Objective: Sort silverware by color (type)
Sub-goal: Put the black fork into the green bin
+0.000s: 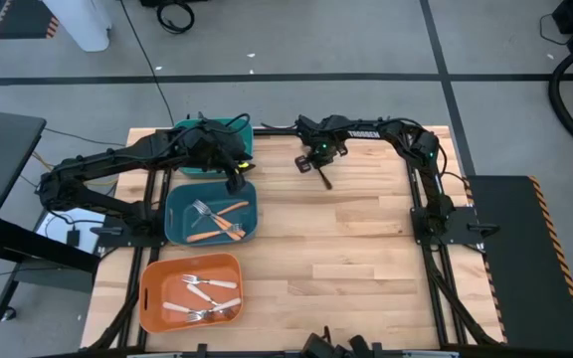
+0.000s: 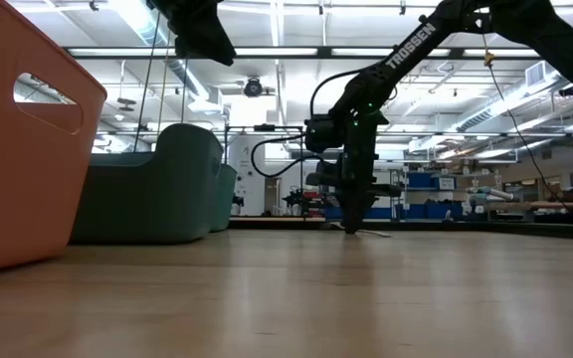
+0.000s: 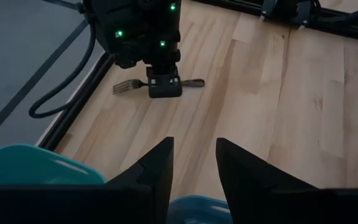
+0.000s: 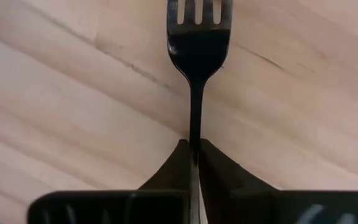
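One black fork is lying on the desk near its far edge, its handle running straight back between the right gripper jaws, which are pinching it; the left gripper, jaws partly open, is hanging over the teal bins.

Right hand pinched shut; left hand open.

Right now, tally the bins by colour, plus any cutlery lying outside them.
Teal bins: 2
Orange bin: 1
Loose black fork: 1
Total: 4
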You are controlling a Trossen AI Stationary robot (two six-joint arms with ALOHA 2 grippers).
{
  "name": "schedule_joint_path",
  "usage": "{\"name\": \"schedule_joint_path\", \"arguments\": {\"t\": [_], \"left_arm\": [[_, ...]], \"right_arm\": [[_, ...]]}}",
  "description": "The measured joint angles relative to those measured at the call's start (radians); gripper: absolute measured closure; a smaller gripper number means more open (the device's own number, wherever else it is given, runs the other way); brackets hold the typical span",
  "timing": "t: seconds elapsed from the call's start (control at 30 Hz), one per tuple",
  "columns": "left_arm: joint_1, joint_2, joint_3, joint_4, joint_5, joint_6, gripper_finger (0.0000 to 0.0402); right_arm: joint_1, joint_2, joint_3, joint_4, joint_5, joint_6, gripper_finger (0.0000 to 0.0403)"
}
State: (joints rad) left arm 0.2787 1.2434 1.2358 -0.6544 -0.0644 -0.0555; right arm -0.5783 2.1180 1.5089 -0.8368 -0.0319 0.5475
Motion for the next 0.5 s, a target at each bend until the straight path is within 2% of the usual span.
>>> {"name": "schedule_joint_path", "arguments": {"t": [0.1, 0.27, 0.37, 0.5], "left_arm": [[0.000, 0.000, 0.000, 0.000, 0.000, 0.000, 0.0272], [0.000, 0.000, 0.000, 0.001, 0.000, -0.018, 0.0272], [0.000, 0.000, 0.000, 0.002, -0.001, -0.045, 0.0272], [0.000, 0.000, 0.000, 0.001, -0.027, -0.080, 0.0272]], "right_arm": [[0.002, 0.001, -0.001, 0.002, -0.015, -0.070, 0.0388], [-0.003, -0.015, -0.005, 0.006, -0.098, -0.166, 0.0390], [0.003, -0.051, -0.016, -0.031, -0.153, -0.226, 0.0390], [0.002, -0.151, -0.008, 0.018, -0.232, -0.286, 0.0390]]}}
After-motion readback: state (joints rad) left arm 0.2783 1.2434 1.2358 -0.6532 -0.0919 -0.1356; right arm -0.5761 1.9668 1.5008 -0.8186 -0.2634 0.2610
